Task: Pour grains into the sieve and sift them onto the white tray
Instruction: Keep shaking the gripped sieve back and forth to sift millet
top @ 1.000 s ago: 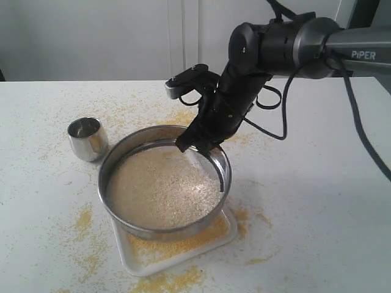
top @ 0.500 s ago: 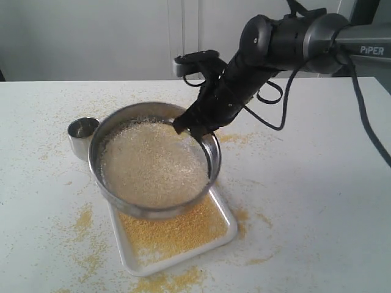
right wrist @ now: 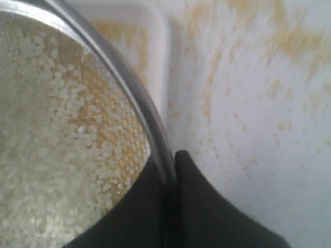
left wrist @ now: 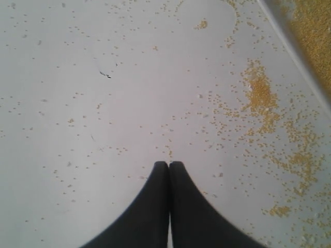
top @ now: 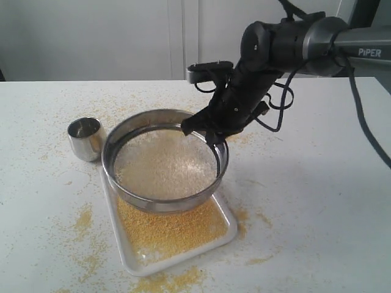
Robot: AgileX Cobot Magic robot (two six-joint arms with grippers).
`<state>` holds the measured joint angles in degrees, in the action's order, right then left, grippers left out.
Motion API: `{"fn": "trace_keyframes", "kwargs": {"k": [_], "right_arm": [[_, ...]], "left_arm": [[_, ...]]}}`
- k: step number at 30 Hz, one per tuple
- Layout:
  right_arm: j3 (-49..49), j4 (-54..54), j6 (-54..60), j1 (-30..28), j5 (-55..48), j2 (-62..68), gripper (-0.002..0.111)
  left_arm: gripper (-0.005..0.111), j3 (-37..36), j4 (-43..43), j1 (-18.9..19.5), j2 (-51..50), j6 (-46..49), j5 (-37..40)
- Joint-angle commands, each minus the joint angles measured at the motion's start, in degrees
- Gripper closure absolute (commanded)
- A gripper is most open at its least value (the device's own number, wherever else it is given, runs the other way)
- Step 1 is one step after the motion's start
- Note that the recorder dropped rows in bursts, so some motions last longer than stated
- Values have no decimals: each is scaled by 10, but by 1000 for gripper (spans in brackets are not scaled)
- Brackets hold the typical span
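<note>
Sieve (top: 160,203) swings back right, clear of the steel cup (top: 85,139), right gripper (top: 206,135) clamped on its rim; left gripper (left wrist: 168,166) pinched shut, empty. PiPER shows on the arm (top: 305,39).

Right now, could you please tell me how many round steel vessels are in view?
2: the sieve above the white tray, and a cup to its left. None seems hidden.
</note>
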<state>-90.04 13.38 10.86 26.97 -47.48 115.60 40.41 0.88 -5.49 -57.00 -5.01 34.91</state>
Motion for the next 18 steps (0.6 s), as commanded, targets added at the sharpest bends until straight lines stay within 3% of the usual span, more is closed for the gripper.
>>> {"fn": "trace_keyframes", "kwargs": {"k": [1,3,4,5,8,9,12,13,16,17,18], "right_arm": [[-7,22,223,13,-39,-16,108],[-7,-69,-83,2,24,-16,108],[-7,-78,-159,1,28,-16,108],[-7,-65,-116,5,21,-15,108],[-7,-13,171,29,-58,-14,108],[-7,-41,182,31,-59,-15,108],[-7,-113,-157,20,4,-15,108],[-7,-77,-133,20,5,-15,108],[-7,35,180,39,-47,-14,108],[-7,10,169,39,-43,-15,108],[-7,-44,88,36,-11,-16,108]], "left_arm": [[106,-3,-4,2,5,-2,3],[106,-3,-4,2,5,-2,3],[106,-3,-4,2,5,-2,3],[106,-3,-4,2,5,-2,3],[106,-3,-4,2,5,-2,3],[106,-3,-4,2,5,-2,3],[106,-3,-4,2,5,-2,3],[106,-3,-4,2,5,-2,3],[106,-3,-4,2,5,-2,3],[106,-3,-4,2,5,-2,3],[106,-3,-4,2,5,-2,3]]}}
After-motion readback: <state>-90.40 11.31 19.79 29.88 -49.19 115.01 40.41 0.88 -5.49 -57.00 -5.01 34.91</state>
